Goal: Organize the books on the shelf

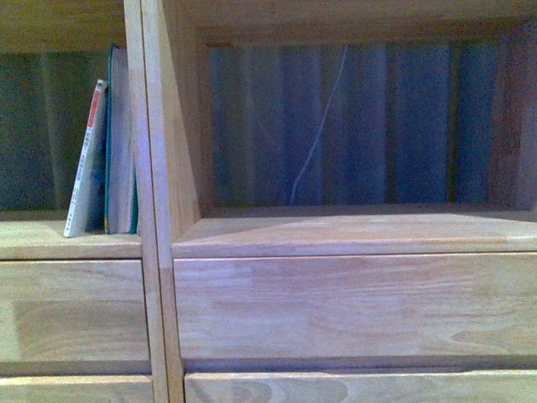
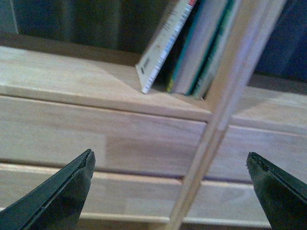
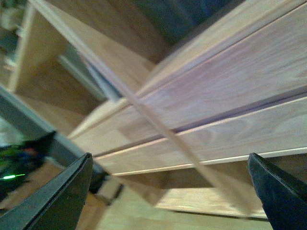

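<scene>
So, your two books sit in the left cubby of the shelf (image 1: pixel 352 239), at about 9 o'clock in the front view. The white book (image 1: pixel 86 159) is thin and leans to the right, with its top resting on the teal book (image 1: pixel 122 138). The teal book is taller and stands almost straight, right against the post (image 1: pixel 149 201) between the two cubbies.

I think the white book is light and bendy, so it may flop if you pinch only a corner. Its cover looks smooth and may slip. Take it by the spine, about halfway up, and squeeze gently. The teal book looks thicker and stiffer, and likely a bit heavier. Hold it by the spine too.

Your left gripper (image 2: pixel 170 167) is spread wide and holds nothing. It hangs in front of the drawers, with the books up at about 12 o'clock in its view. Your right gripper (image 3: pixel 168 167) is spread wide too and holds nothing. It faces the drawer fronts.

The shelf board is smooth, pale wood, so books should slide on it. The right cubby, at 3 o'clock, has no books in it. A blue curtain (image 1: pixel 403 117) hangs behind it, with a thin pale cord (image 1: pixel 319 134) in front.
</scene>
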{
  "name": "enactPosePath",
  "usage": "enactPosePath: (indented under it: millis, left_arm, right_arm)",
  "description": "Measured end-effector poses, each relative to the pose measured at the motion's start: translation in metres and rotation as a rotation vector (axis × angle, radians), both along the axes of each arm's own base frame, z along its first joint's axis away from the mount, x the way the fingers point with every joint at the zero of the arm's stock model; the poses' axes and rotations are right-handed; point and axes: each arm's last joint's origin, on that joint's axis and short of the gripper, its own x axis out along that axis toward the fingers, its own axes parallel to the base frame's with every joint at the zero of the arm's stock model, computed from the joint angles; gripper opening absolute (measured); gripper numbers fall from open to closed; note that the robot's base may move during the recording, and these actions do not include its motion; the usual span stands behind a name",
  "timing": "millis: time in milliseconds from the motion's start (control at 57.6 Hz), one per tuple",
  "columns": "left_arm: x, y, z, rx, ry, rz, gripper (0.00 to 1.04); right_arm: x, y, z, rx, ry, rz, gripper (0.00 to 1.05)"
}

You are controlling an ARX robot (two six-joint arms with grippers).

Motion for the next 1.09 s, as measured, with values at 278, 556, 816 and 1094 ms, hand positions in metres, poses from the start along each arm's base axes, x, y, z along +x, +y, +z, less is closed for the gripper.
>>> enactPosePath:
  millis: [278, 556, 816, 1094]
  left_arm:
    - [-0.051, -0.017, -0.039, 0.121, 0.009, 0.155, 0.49]
    - [-0.065, -0.030, -0.064, 0.133, 0.005, 0.150, 0.03]
    - [-0.074, -0.030, -0.078, 0.133, 0.002, 0.151, 0.03]
    - [-0.082, -0.030, -0.088, 0.133, 0.003, 0.151, 0.03]
  right_arm:
    - [-0.004, 0.012, -0.012, -0.482, -0.023, -0.397, 0.61]
    - [-0.016, 0.016, -0.028, -0.542, -0.038, -0.377, 0.12]
    - [-0.016, 0.016, -0.038, -0.551, -0.035, -0.375, 0.03]
    - [-0.016, 0.016, -0.050, -0.551, -0.038, -0.376, 0.03]
